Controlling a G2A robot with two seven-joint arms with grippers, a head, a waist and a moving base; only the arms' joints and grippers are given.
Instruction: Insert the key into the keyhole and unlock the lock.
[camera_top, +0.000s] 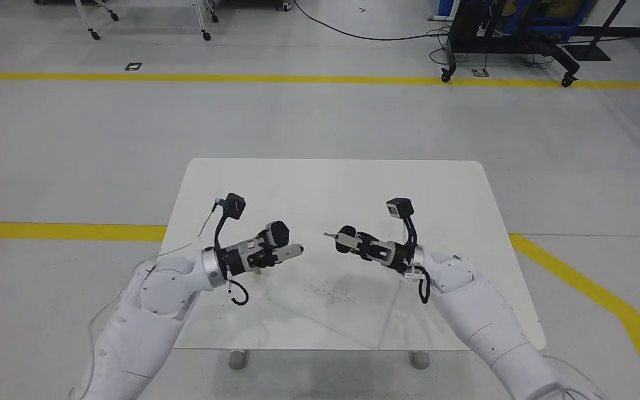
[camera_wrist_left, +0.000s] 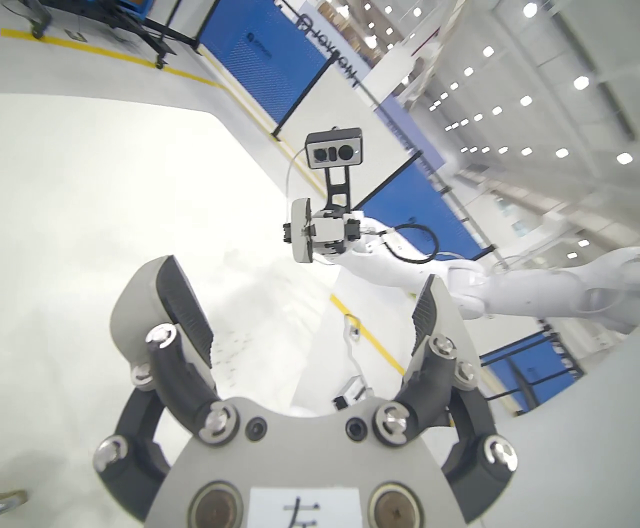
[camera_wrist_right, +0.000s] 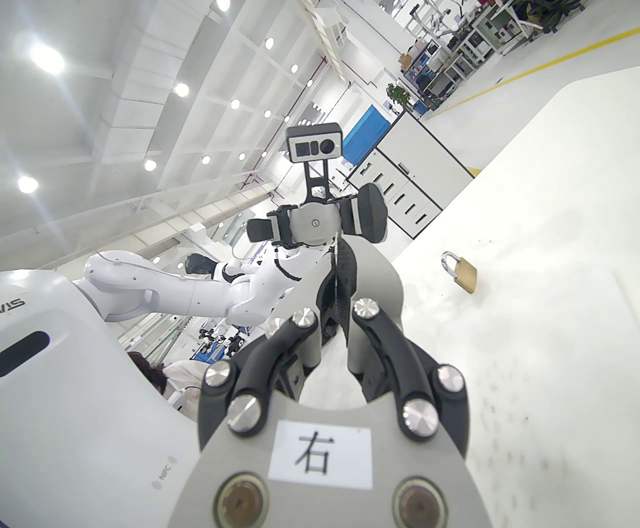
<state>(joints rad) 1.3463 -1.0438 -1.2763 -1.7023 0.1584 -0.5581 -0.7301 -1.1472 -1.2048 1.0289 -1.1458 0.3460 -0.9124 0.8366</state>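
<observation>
A brass padlock (camera_wrist_right: 461, 273) with a silver shackle lies flat on the white table (camera_top: 400, 190), apart from both grippers. My right gripper (camera_top: 338, 238) hovers over the middle of the table. It is shut on the key (camera_top: 328, 236), a thin silver piece that sticks out toward the left arm. The key's edge (camera_wrist_right: 336, 260) shows between the closed pads. Facing it a short way off, my left gripper (camera_wrist_left: 299, 275) stands open with nothing between its ribbed pads (camera_wrist_left: 182, 305). From above, the left gripper (camera_top: 286, 251) is just left of centre.
The table's far half is bare white, and its near middle carries faint dark scuffs (camera_top: 330, 292). Yellow floor lines (camera_top: 300, 78) run behind and beside the table. Wheeled carts (camera_top: 510, 40) stand far back.
</observation>
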